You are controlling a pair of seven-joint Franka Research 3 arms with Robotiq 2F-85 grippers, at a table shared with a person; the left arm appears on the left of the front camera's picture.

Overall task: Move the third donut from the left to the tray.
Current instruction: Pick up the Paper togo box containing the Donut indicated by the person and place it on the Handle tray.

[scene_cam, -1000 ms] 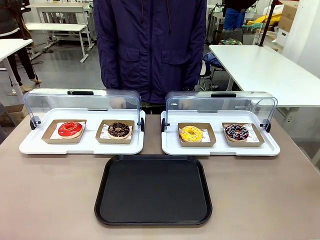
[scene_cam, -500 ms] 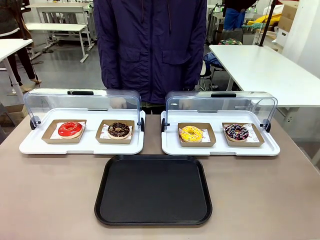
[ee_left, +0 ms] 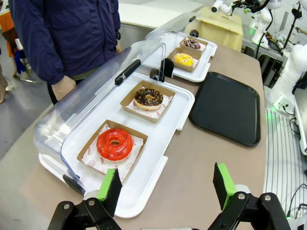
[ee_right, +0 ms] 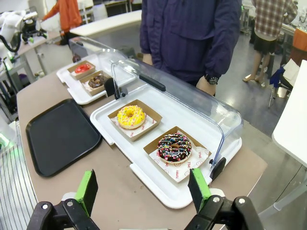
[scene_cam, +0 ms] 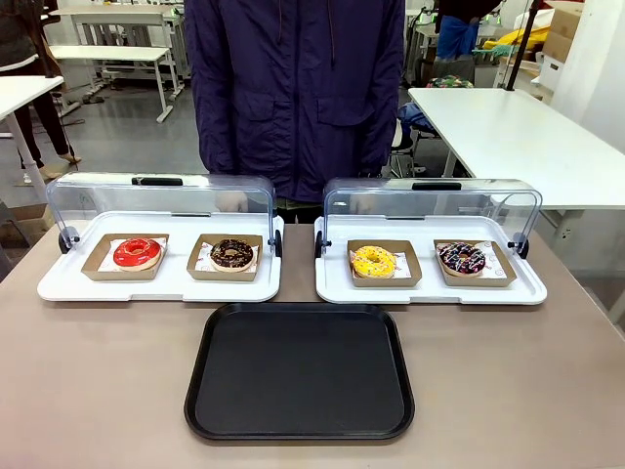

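Hands gape apart, empty: left hand point(ee_left: 166, 189), right hand point(ee_right: 143, 189); yellow donut point(scene_cam: 373, 260) rests in its holder on a white tray point(scene_cam: 430, 291), black tray point(scene_cam: 299, 371) near it.

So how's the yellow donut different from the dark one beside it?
The yellow donut has yellow glaze with pale sprinkles; the dark donut has chocolate glaze with coloured sprinkles. The yellow donut sits nearer the black tray than the dark donut. Both are rings in brown cardboard holders.

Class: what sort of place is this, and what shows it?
Likely a lab or workshop staged as a bakery counter: a yellow donut in a lidded display tray, a black tray, plain white worktables behind.
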